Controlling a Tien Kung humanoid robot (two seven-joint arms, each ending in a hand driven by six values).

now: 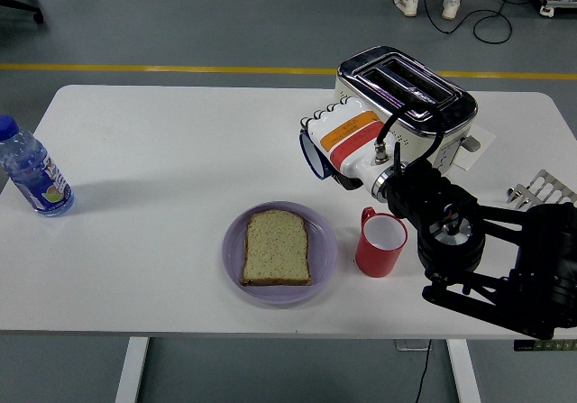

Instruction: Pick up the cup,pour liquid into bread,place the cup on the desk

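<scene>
My right hand [335, 141], white with orange and red bands, is shut on a blue-rimmed cup [309, 157]. The cup is tipped on its side with its mouth facing left, held above the table just right of and above the plate. A slice of bread [276, 247] lies flat on a lilac plate [233, 251] near the table's front edge. The black right arm [487, 259] reaches in from the lower right. Whether anything comes out of the cup cannot be seen. The left arm does not show.
A red mug [380, 243] stands upright just right of the plate, under the right forearm. A cream and chrome toaster [410, 101] sits behind the hand. A water bottle [32, 173] stands at the table's left edge. A metal rack [544, 189] lies at the right edge.
</scene>
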